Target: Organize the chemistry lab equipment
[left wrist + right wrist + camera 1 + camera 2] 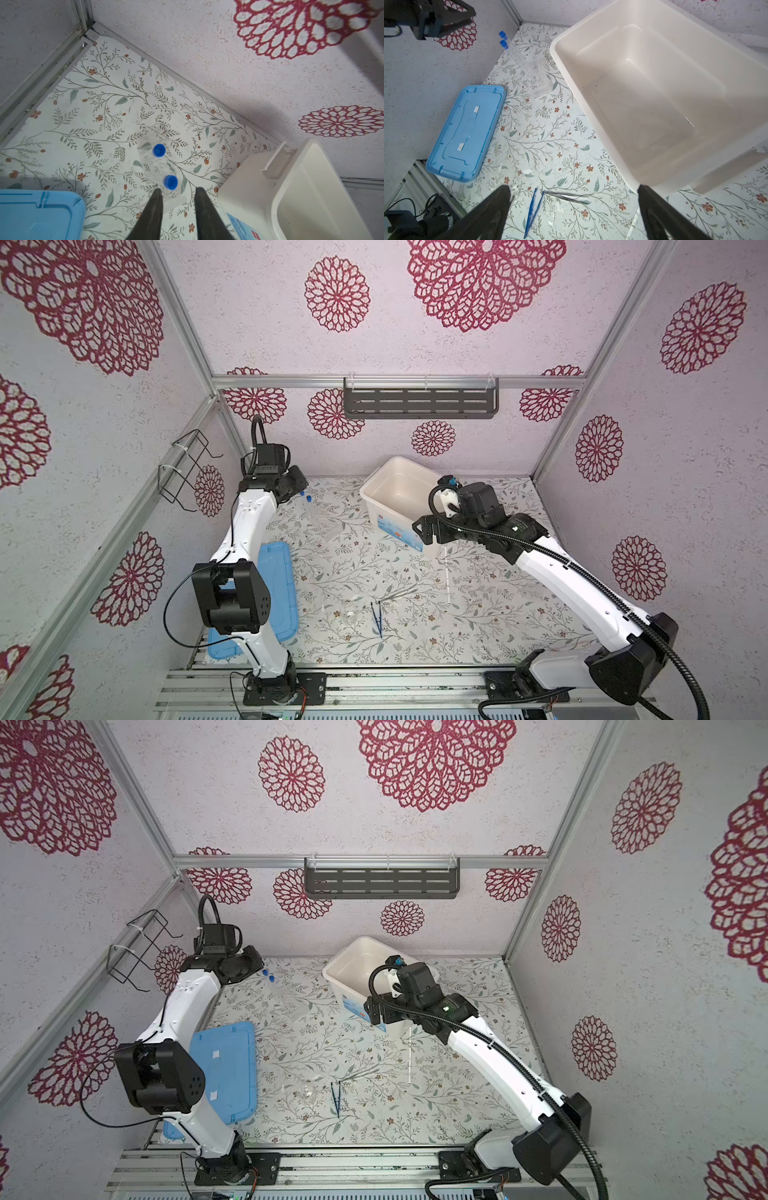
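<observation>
Table [353, 564]: floral top, walled on three sides; everything below sits on it.
Tub [395, 485]: big and white, open side up, at the back near the middle, set at an angle to the back wall.
Lid [226, 1073]: flat, light blue, on the table's left side, partly under the left arm.
Right gripper [574, 187]: jaws spread wide with nothing between them, hanging over the tub's near wall and the table just in front of it.
Left gripper [178, 190]: up in the back left corner, jaws only narrowly parted, pointing down with the nearer blue cap just off the tips.
Tubes [308, 499]: two, clear with blue caps, side by side in a clear stand [538, 83], between the left gripper and the tub.
Rod [446, 576]: thin and white, lying flat in front of the tub's near corner, beside the right arm.
Tweezers [377, 620]: dark blue, flat on the table in the front middle, well apart from the tub.
Tool [399, 595]: silvery and slim, lying slantwise, one end close to the tweezers' far end.
Vessels [351, 616]: small clear pieces just left of the tweezers, probably glassware, though too faint to count.
</observation>
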